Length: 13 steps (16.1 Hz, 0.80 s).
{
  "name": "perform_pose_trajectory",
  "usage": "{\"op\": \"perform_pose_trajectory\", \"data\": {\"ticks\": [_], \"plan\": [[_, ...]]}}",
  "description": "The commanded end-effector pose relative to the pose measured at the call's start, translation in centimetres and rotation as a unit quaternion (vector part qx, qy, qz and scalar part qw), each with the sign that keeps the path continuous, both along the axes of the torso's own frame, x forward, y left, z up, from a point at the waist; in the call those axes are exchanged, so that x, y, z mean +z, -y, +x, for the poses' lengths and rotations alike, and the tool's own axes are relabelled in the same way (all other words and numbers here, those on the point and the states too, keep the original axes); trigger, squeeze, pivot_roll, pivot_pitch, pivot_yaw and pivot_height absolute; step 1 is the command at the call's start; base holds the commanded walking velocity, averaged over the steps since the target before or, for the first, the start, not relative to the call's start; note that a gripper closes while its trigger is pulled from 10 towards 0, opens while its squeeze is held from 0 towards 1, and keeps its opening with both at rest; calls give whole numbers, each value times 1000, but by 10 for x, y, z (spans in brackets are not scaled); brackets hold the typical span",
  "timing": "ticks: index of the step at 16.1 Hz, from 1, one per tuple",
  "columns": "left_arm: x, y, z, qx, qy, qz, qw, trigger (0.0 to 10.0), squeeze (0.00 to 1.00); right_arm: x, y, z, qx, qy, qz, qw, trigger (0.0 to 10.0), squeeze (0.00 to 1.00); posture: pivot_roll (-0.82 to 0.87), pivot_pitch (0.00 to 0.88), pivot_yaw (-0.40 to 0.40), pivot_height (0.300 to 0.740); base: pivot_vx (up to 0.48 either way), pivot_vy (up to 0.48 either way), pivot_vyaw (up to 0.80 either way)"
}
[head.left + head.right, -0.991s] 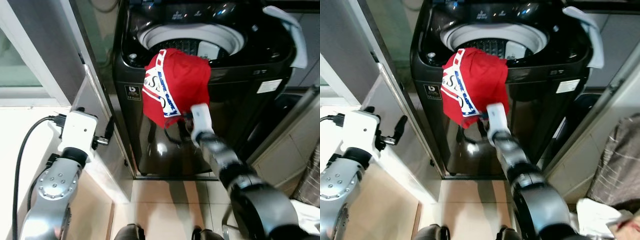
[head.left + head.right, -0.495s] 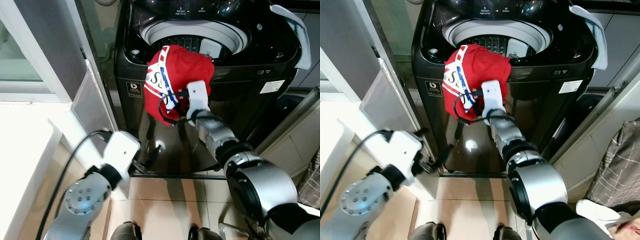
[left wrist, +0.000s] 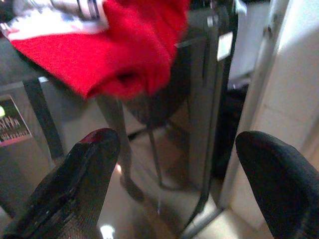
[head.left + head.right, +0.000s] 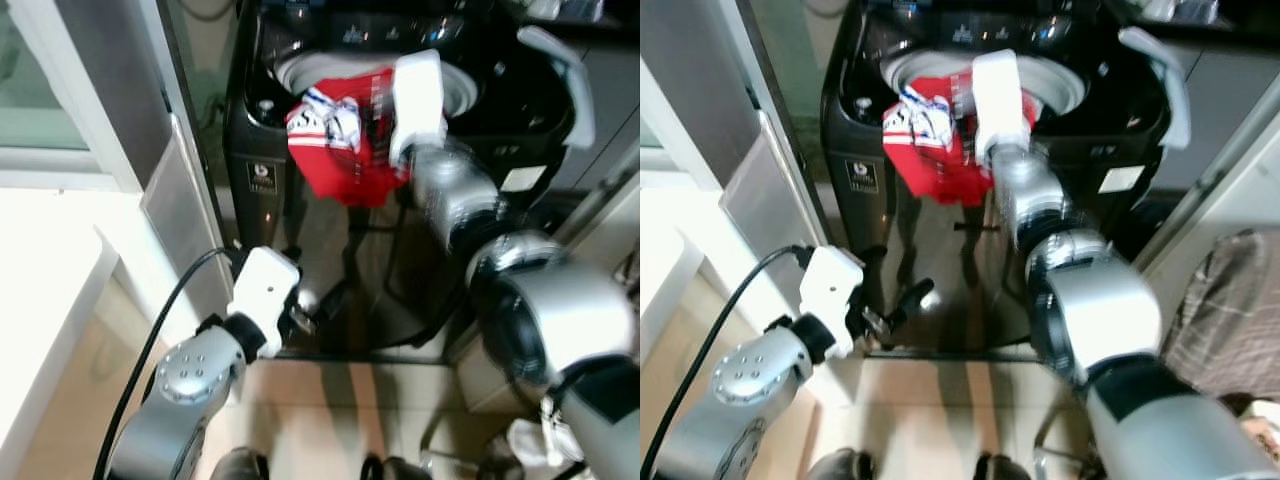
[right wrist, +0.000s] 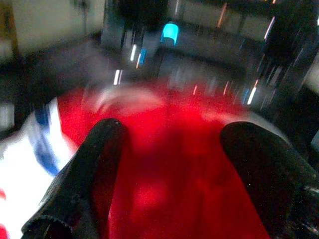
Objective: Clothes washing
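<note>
Red cloth with a white and blue printed band, that's the garment (image 4: 340,150) in play, and it's draped over the front lip of the washing machine (image 4: 865,140), half on the rim of the open tub (image 4: 465,90) and half hanging down the glossy black front panel. So its long axis runs down the machine's front, and the bulk that needs to go in sits just short of the drum opening.

Right gripper (image 5: 174,164) is up at the rim, right on top of the garment. From its wrist view the two black fingers are spread wide with red fabric bunched between and under them, but it's blurry, so I honestly can't tell if it has a pinch on the cloth or is just resting over it. Either way the tub lies straight ahead of that gripper, so a push forward and down looks like what's needed.

Left gripper (image 3: 174,189) is low down by the machine's base, fingers wide apart, nothing in them, garment hanging well above it. Right arm is clearly the nearer one.

Soft floppy cotton-looking stuff; I'd guess the dangling half could slide back off that slick lip.
</note>
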State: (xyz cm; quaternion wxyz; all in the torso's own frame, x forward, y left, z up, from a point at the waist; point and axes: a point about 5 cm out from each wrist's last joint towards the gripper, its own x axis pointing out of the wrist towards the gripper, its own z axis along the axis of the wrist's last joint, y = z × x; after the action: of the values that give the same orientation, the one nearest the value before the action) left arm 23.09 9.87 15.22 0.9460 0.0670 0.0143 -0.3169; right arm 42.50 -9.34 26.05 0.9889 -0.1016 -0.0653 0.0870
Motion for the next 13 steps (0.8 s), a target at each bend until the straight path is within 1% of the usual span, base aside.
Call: {"op": "perform_pose_trajectory", "data": {"ticks": [1, 2, 3, 5, 6, 8, 9, 10, 11, 12, 13], "plan": [[0, -1, 4, 9, 7, 3, 1000, 10000, 0, 7, 2, 1, -8, 17, -9, 1000, 10000, 0, 163, 0, -90, 740, 0, 0, 0], [2, -2, 9, 19, 16, 1, 1000, 10000, 0, 36, 7, 2, -27, 69, -22, 997, 10000, 0, 163, 0, -98, 740, 0, 0, 0], [4, -2, 15, 28, 26, -2, 999, 10000, 0, 68, 12, 0, -42, 124, -19, 991, 10000, 0, 160, 0, -105, 740, 0, 0, 0], [4, -1, 19, 30, 31, -3, 999, 10000, 0, 79, 17, -1, -46, 144, -16, 988, 10000, 0, 146, 0, -106, 740, 0, 0, 0], [4, -1, 19, 30, 31, -2, 999, 10000, 0, 79, 18, -1, -45, 146, -14, 988, 10000, 0, 146, 0, -106, 740, 0, 0, 0], [1, 1, 21, 29, 32, 2, 999, 10000, 0, 60, 18, -1, -23, 127, 26, 991, 10000, 0, 118, 0, -104, 740, 0, 0, 0], [0, 2, 21, 29, 32, 2, 999, 10000, 0, 45, 15, -2, -8, 126, 47, 991, 10000, 0, 106, 0, -103, 740, 0, 0, 0], [-1, 3, 22, 32, 35, 3, 999, 10000, 0, 25, 8, -6, 11, 121, 64, 991, 10000, 0, 93, 0, -100, 740, 0, 0, 0], [-1, 2, 23, 38, 38, 3, 999, 10000, 0, 15, 3, -8, 26, 119, 61, 991, 10000, 0, 88, 0, -99, 740, 0, 0, 0], [-1, 1, 25, 50, 43, 3, 998, 10000, 0, -6, -4, -14, 49, 110, 70, 990, 10000, 0, 77, 0, -96, 740, 0, 0, 0], [-1, 0, 26, 56, 44, 4, 997, 10000, 0, -23, -6, -17, 61, 87, 96, 990, 10000, 0, 73, 0, -93, 740, 0, 0, 0]]}}
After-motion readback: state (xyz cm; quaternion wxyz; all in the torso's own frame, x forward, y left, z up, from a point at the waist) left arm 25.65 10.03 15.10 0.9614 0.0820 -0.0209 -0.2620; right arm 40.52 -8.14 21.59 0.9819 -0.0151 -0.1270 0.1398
